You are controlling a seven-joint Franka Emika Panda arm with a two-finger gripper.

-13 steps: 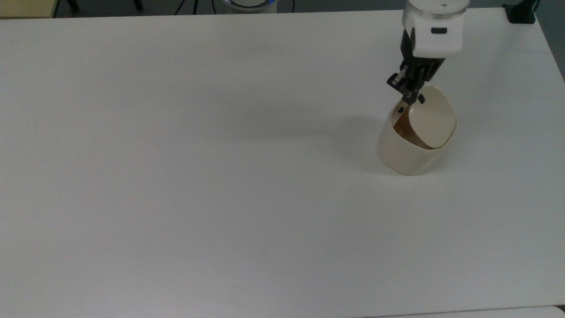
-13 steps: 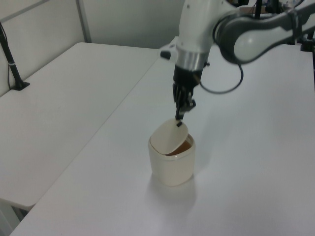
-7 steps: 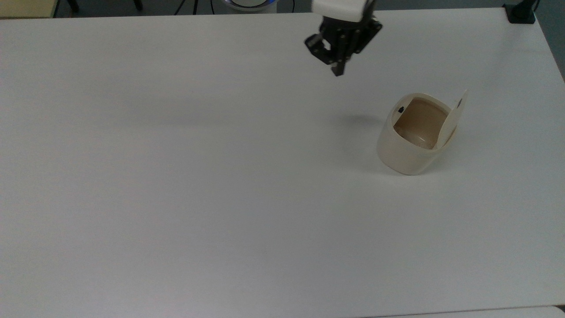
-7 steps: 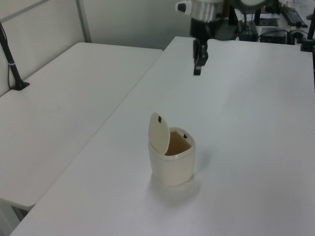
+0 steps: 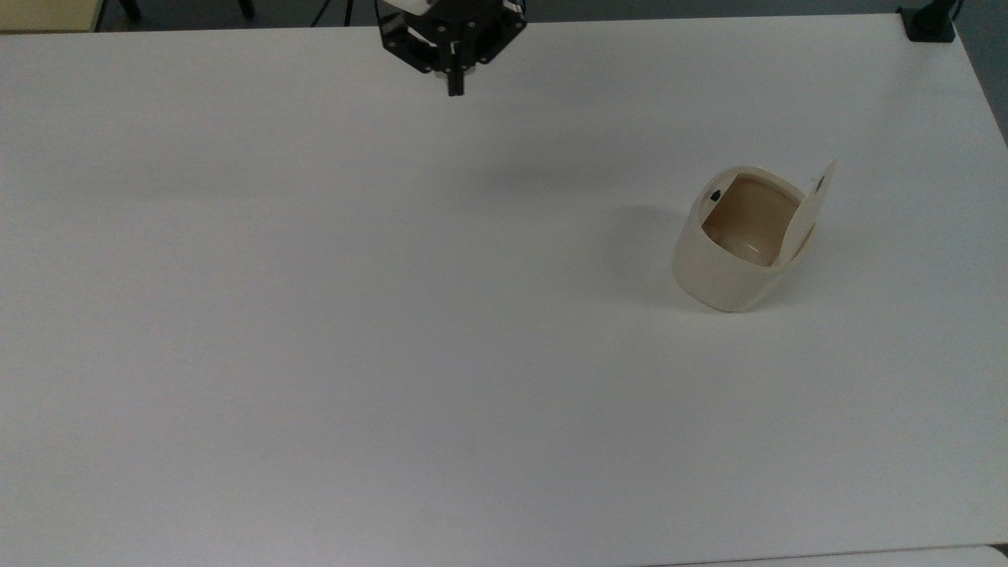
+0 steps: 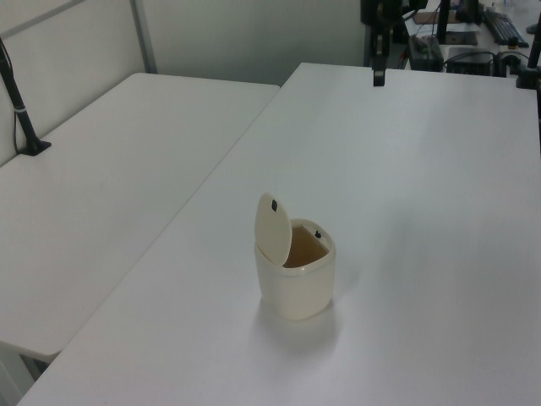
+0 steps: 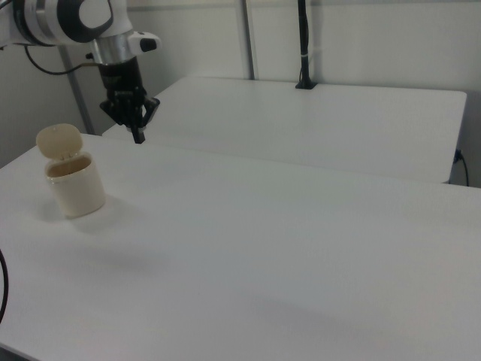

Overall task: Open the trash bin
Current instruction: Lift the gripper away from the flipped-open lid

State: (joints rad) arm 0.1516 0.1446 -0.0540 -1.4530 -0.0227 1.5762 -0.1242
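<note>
on the white table (image 5: 315, 315), toward the top view's right, we find the trash bin (image 5: 728, 272) standing upright with its lid (image 5: 805, 214) swung up on its hinge, so the brownish inside is plain to see. the small black button (image 5: 715, 194) sits on the rim across from the raised lid. in the left view the trash bin (image 6: 296, 283) stands near the middle of the table, and in the right view it stands at the right view's left.

our pincer (image 5: 454, 85) hangs above the far edge of the table at the top view's upper middle, well apart from the bin. its fingers look pressed together into one thin black tip, and it has hold of nothing. in the right view the pincer (image 7: 138, 135) points down just past the bin.

we judge the opening itself done, since the lid stands fully up and nothing touches it. what is left looks like parking the arm clear. the next move calls for little: keep away from the bin so the lid is not knocked shut.
</note>
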